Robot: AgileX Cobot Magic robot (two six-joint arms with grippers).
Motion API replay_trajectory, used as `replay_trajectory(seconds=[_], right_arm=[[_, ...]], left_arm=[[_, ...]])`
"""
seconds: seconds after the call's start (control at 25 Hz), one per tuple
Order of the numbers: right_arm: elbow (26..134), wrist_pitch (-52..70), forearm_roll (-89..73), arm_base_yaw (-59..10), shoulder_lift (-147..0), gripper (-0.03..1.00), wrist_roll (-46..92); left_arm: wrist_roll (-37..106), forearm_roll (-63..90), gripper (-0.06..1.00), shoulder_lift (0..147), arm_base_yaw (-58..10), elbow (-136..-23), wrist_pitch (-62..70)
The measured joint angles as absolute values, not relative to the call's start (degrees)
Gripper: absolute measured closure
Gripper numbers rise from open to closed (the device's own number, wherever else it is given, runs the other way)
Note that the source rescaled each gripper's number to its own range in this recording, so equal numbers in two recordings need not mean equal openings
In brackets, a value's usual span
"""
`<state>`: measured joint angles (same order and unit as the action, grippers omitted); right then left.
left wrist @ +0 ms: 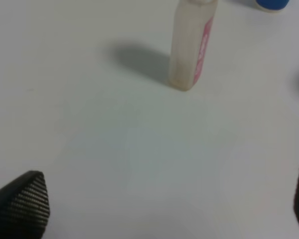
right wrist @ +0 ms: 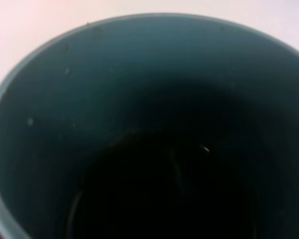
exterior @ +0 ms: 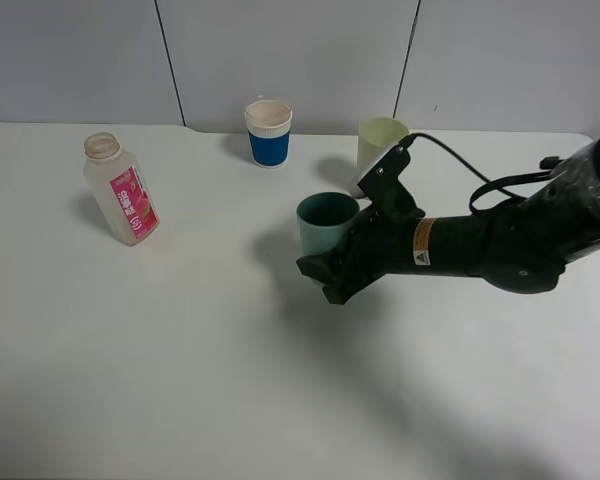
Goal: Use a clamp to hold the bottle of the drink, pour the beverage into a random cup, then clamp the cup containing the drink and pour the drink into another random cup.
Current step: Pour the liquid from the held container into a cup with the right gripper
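- Worktop (exterior: 180, 380): white and flat; carries the bottle and two cups.
- Right arm (exterior: 500, 240): reaches in from the right edge to the frame centre.
- Bottle (exterior: 122, 190): upper left, upright, uncapped, well apart from both arms. Thin translucent plastic, probably light and yielding. Grip mid-body across the label with moderate force.
- Teal cup (exterior: 327, 222): frame centre, in the right fingers. Smooth wall, likely slippery; hold low on the wall and keep the rim level. The interior is dark at the bottom, so the fill level cannot be read.
- Blue cup (exterior: 268, 132), pale cup (exterior: 378, 135): top centre, upright; either could serve as a pour target.
- Right fingers (exterior: 330, 278): appear closed on the teal cup's lower wall.
- Left fingers (left wrist: 20, 206): spread wide, holding nothing; the bottle stands ahead of them.
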<state>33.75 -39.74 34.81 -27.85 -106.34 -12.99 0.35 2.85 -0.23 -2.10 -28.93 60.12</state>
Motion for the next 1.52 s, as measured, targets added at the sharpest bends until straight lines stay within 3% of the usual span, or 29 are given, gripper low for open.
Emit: replay_trajectory(seconds=[0.52, 1.04, 1.28, 1.52], right_arm=[[33.6, -28.5, 34.9, -25.8, -87.2, 0.96, -19.4], [33.6, -15.2, 36.9, -12.7, -74.2, 0.96, -27.7], [35.2, -9.5, 50.4, -6.1, -73.8, 0.96, -41.8], [41.6, -1.4, 76.1, -5.3, -74.1, 0.96, -67.0]], left_arm=[[0.3, 2.9, -0.06, -0.2, -2.1, -28.9, 60.1], [0.3, 2.9, -0.06, -0.2, -2.1, -28.9, 60.1], [0.3, 2.9, -0.06, -0.2, -2.1, -28.9, 60.1], [0.3, 2.9, -0.06, -0.2, -2.1, -28.9, 60.1]])
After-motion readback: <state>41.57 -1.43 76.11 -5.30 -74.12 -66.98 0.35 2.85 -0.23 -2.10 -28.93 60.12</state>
